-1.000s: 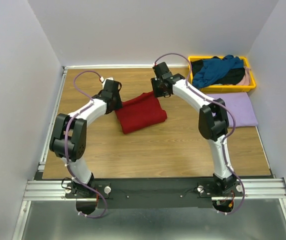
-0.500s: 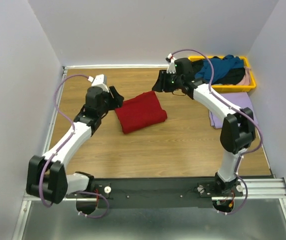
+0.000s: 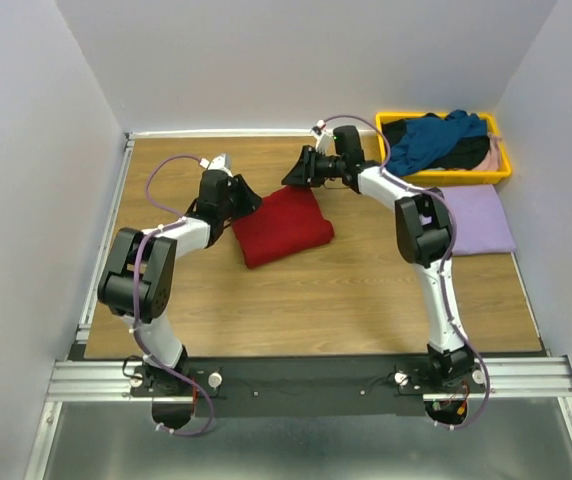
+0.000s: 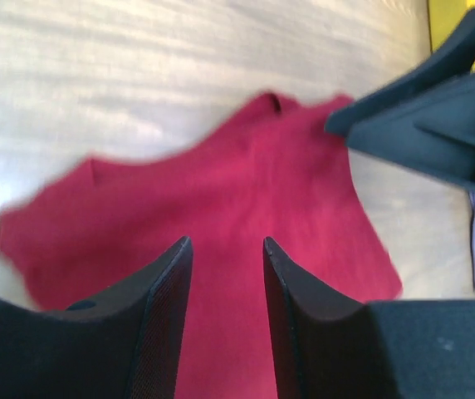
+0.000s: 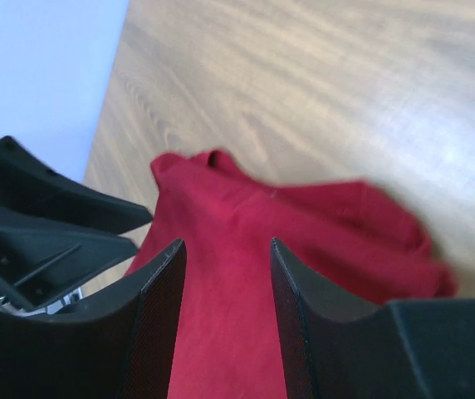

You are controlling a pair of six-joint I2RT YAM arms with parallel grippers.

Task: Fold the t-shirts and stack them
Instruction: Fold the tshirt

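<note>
A folded dark red t-shirt [image 3: 281, 225] lies on the wooden table, left of centre. My left gripper [image 3: 251, 198] hovers at its back left edge, open, with only red cloth [image 4: 246, 191] showing beyond the empty gap [image 4: 227, 241]. My right gripper [image 3: 291, 178] is at the shirt's back corner, also open [image 5: 225, 243] over the red cloth [image 5: 246, 233]. The two grippers face each other across the shirt. A folded lavender t-shirt [image 3: 478, 218] lies flat at the right. Teal [image 3: 431, 138], black [image 3: 464, 153] and pale pink [image 3: 493, 152] shirts are heaped in the tray.
The yellow plastic tray [image 3: 446, 178] stands at the back right corner, just behind the lavender shirt. White walls close in the table at the back and on both sides. A metal rail runs along the table's left edge [image 3: 106, 250].
The left arm has folded back at the elbow and its gripper has come onto the red shirt's edge. The right gripper has moved left to the shirt's back corner. The shirt has not moved.
</note>
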